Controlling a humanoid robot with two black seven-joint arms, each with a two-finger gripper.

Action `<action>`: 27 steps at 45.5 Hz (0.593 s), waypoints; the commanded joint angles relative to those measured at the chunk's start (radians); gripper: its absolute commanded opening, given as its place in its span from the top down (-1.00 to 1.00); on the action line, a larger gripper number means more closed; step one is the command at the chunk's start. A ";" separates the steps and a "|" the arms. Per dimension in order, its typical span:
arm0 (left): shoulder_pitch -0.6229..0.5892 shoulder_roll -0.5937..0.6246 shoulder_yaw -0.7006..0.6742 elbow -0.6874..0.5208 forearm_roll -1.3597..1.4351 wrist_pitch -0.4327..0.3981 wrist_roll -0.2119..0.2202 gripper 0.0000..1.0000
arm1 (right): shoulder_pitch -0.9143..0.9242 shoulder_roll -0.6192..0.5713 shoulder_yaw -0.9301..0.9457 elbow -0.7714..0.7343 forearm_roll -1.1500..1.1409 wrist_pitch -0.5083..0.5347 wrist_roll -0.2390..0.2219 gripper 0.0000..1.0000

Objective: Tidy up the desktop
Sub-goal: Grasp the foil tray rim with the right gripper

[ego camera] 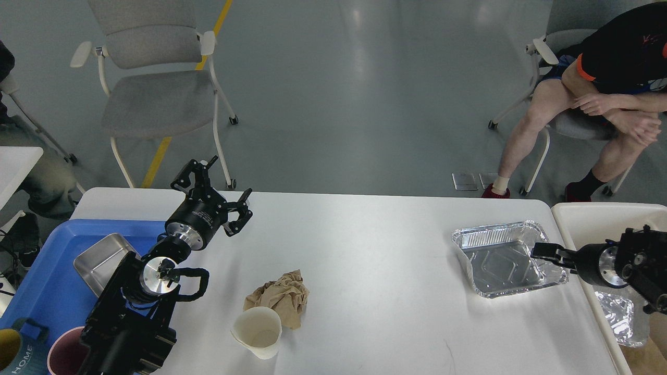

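The white tabletop (365,260) fills the lower part of the view. Its long side runs left to right, and its rounded far corners show.

One foil pan (508,258) sits on the tabletop near the right end. Nothing is in it. A second foil pan (620,317) lies inside the beige bin (589,219), which stands just beside the right end of the tabletop. That makes two foil pans.

One white paper cup (257,332) stands upright near the front edge, with its mouth facing up. It looks empty. One crumpled brown paper (279,298) touches it, just behind.

A blue tray (41,291) sits on the left end. It holds one steel pan (101,256), empty, and one pink cup (65,357). One dark mug (18,354) with a yellow inside stands at the tray's near left corner.

The left gripper (211,195) hangs over the far left of the tabletop with its fingers spread wide and holding nothing. The right gripper (544,251) reaches in from the right, over the right rim of the first foil pan. I cannot tell how its fingers are set.
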 commanded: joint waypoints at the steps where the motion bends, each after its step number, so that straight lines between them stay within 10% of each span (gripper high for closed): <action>1: 0.008 0.000 0.000 -0.007 0.000 0.000 0.000 -0.93 | 0.014 0.098 -0.137 -0.137 0.001 -0.124 0.053 -1.00; 11: 0.008 0.000 0.000 -0.009 0.000 0.000 0.000 -0.93 | 0.033 0.120 -0.173 -0.156 0.020 -0.144 0.112 -0.94; 22: 0.008 0.000 0.008 -0.009 0.000 0.000 0.000 -0.93 | 0.057 0.120 -0.173 -0.147 0.032 -0.086 0.141 0.22; 27: 0.008 0.000 0.009 -0.010 0.000 0.000 0.000 -0.93 | 0.057 0.120 -0.173 -0.142 0.032 -0.078 0.158 0.31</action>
